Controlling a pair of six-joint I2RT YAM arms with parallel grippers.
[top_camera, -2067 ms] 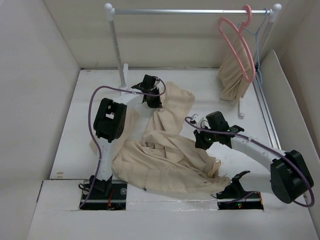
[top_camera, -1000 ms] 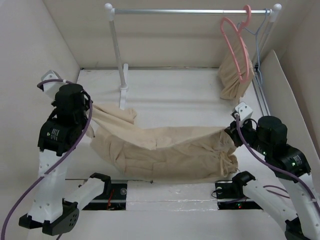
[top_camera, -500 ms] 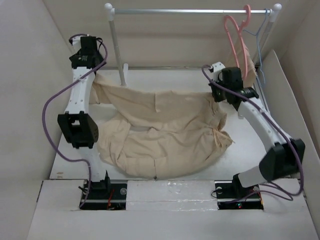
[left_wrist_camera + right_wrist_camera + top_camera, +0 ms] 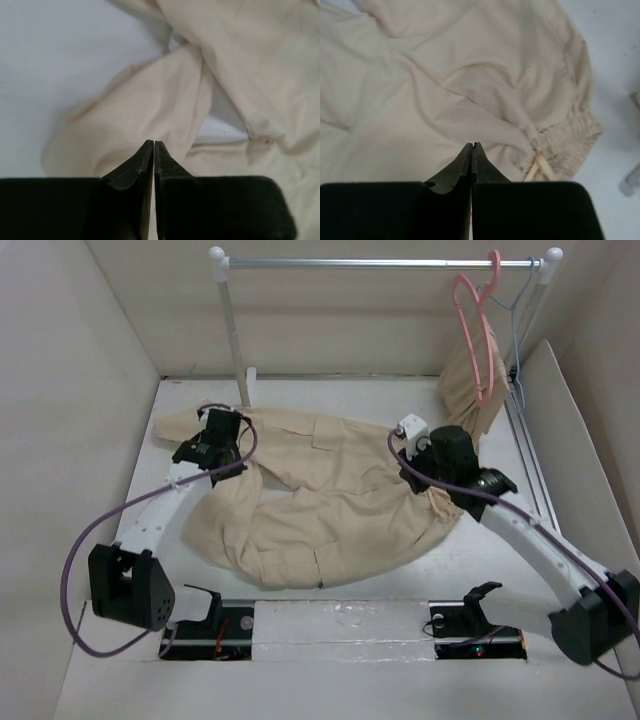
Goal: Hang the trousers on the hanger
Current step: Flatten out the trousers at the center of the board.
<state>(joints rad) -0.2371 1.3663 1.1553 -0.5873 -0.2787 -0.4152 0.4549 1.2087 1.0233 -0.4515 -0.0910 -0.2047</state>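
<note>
The beige trousers (image 4: 330, 490) lie spread across the white table, legs to the left and waist to the right. My left gripper (image 4: 215, 450) is well above the leg end, its jaws shut; the left wrist view shows a fold of leg (image 4: 165, 100) just past the fingertips (image 4: 153, 143). My right gripper (image 4: 428, 480) is well above the waist end, jaws shut; the right wrist view shows cloth (image 4: 420, 90), the gathered waistband (image 4: 575, 135) and the drawstring (image 4: 540, 170). The pink hanger (image 4: 472, 330) hangs on the rail at the far right.
A metal rail (image 4: 380, 262) spans the back on a white post (image 4: 235, 340). A thin grey-blue wire hanger (image 4: 515, 330) and a small bunched beige cloth (image 4: 465, 390) hang beside the pink hanger. Walls close in the table on three sides.
Both arms held the trousers stretched up between them; now the arms are well above the table and the trousers lie flat and spread out.
</note>
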